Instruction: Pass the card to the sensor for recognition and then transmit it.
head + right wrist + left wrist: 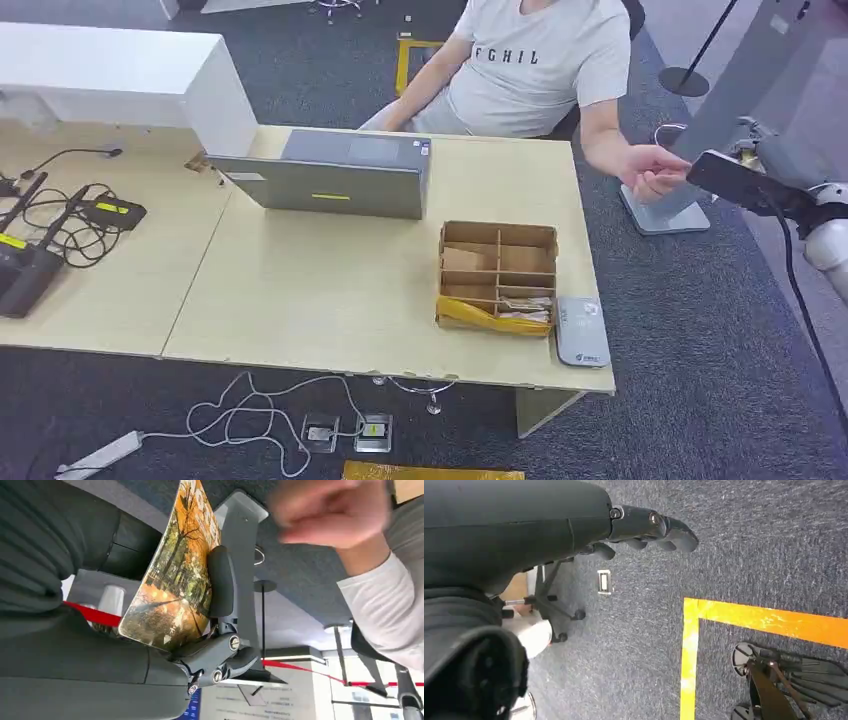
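My right hand (792, 200) is out past the table's right side and grips a card (733, 179) by one end. In the right wrist view the card (172, 577) shows an autumn-tree picture, with dark fingers (220, 582) pressed on its face. A person's hand (650, 170) reaches to just short of the card's free end; it looks blurred (330, 512) close beside the card. The grey card sensor (582, 331) lies on the table's near right corner. My left hand (574, 525) hangs over the carpet, its fingers (656, 527) loosely extended around nothing.
A cardboard divider box (497, 275) sits left of the sensor. An open grey laptop (335, 180) is at the table's back, with cables and black devices (40, 250) at the left. A grey stand base (665, 215) rests on the floor under the person's hand.
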Robot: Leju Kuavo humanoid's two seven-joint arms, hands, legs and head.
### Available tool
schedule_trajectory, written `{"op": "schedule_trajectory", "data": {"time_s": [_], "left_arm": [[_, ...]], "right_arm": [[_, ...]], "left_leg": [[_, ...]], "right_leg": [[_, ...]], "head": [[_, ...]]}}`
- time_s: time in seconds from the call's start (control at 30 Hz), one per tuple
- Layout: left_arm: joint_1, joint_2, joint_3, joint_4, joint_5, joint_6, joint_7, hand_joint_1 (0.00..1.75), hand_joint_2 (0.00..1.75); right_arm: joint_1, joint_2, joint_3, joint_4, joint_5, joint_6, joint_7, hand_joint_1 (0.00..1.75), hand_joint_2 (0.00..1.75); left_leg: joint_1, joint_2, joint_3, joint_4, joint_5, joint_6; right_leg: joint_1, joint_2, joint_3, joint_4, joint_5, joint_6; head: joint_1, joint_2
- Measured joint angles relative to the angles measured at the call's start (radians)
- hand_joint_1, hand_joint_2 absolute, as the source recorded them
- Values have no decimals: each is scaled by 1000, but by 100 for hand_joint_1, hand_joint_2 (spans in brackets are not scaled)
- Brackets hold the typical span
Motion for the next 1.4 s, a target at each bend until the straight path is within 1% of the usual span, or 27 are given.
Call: {"op": "schedule_trajectory", "data": {"time_s": [0.17, 0.4, 0.57, 0.67, 0.77, 0.8, 0.9, 1.1, 1.2, 1.4], "left_arm": [[0, 1, -14, 0, -2, -7, -1, 0, 0], [-3, 6, -20, 0, -6, -17, 0, 0, 0], [-3, 10, -29, 0, -12, -17, -1, 0, 0], [-4, 15, -38, 0, -19, -20, 0, 0, 0], [-4, 18, -42, 0, -21, -26, 2, 0, 0], [-4, 19, -44, 0, -21, -27, 2, 0, 0], [-7, 21, -45, 0, -23, -22, 2, 0, 0], [-8, 22, -49, 0, -23, -16, 0, 0, 0], [-9, 22, -52, 0, -23, -16, 0, 0, 0], [-10, 22, -61, 0, -19, -8, 0, 0, 0]], "right_arm": [[22, -30, -25, -29, 2, -3, 2, 175, 175], [49, -59, -52, -48, 15, -14, 1, 175, 175], [97, -84, -77, -73, 10, -23, 3, 175, 175], [161, -108, -104, -110, -14, -23, 25, 175, 175], [281, -126, -139, -179, -22, -36, 64, 175, 175], [326, -128, -151, -205, -22, -40, 68, 175, 175], [430, -128, -174, -270, -34, -48, 77, 175, 175], [574, -105, -211, -358, -70, -87, 79, 175, 175], [607, -89, -221, -380, -69, -92, 79, 175, 175], [613, -61, -231, -405, -59, -93, 75, 175, 175]], "left_leg": [[0, 0, 0, 0, 0, 0], [0, 0, 0, 0, 0, 0], [0, 0, 0, 0, 0, 0], [1, 0, 0, 0, 0, 0], [1, 0, 0, 0, -1, 0], [1, 0, 0, 0, -1, 0], [1, 0, 0, 0, -1, 0], [1, 0, 0, -1, -1, 0], [1, 0, 0, -1, -1, 0], [1, 0, 0, -1, -1, 0]], "right_leg": [[0, 0, 0, 0, 0, 0], [0, 0, 0, 0, 0, 0], [0, 0, 0, 0, 0, 0], [1, -1, 1, 0, 0, 0], [1, -1, 1, 0, 0, 0], [1, -1, 1, 0, 0, 0], [1, 0, 1, 0, 0, 0], [1, -1, 1, 0, 0, 0], [1, 0, 1, 0, 0, 0], [1, -1, 1, 0, 0, 0]], "head": [[0, 0], [0, 0], [0, 0], [0, 0], [1, 0], [0, 0], [0, 0], [0, 0], [0, 0], [0, 0]]}}
